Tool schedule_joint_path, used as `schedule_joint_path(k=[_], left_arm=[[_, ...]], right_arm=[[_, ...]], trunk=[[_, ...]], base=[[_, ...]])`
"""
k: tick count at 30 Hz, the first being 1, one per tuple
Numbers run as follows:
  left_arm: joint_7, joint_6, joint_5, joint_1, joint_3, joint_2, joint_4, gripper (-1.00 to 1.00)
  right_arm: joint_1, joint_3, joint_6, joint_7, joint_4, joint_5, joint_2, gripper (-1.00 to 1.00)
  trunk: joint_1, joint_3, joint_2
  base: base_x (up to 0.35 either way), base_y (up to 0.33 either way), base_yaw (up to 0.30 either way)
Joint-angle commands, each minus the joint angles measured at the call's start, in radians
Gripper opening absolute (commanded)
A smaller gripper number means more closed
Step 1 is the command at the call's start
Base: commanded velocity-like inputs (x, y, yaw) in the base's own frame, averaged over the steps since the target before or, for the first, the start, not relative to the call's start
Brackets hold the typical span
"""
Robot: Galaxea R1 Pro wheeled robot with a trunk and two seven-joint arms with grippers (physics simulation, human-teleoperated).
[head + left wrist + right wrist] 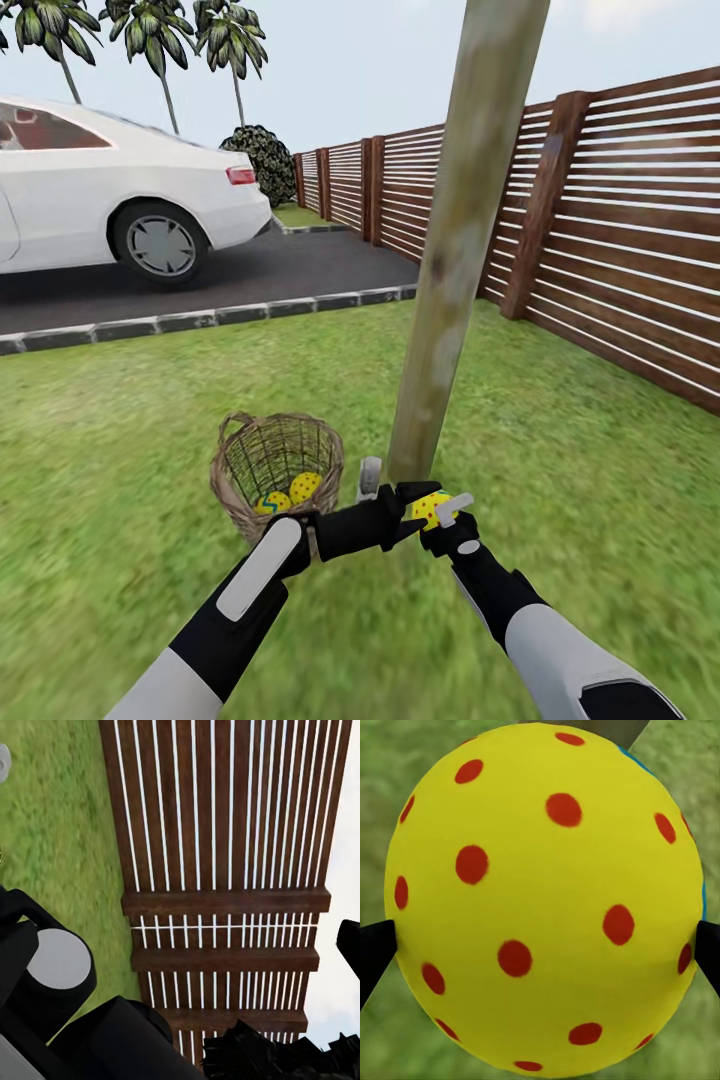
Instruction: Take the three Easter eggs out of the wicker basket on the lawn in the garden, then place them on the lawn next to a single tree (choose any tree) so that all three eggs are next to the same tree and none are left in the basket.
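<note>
Two Easter eggs (288,493) lie in the wicker basket (277,470); right pincer (437,507) clamps a third egg (544,896).

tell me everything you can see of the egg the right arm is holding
The held egg is bright yellow, smooth and glossy-looking, scattered with red dots, with a thin sliver of blue at one edge. It sits clamped in the right end effector, a dark finger pressing on either side. In the head view it hangs well above the lawn in front of the tree trunk, right of the wicker basket. It does not touch the grass.
</note>
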Motion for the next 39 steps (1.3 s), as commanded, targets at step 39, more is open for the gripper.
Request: schedule_joint_path(k=[39], left_arm=[[-0.002, 0.003, -0.001, -0.001, 0.000, 0.000, 0.000, 1.00]], right_arm=[[0.000, 0.007, 0.009, -0.006, -0.002, 0.007, 0.000, -1.00]], trunk=[[0.033, -0.109, -0.048]], base=[[0.030, 0.000, 0.000]])
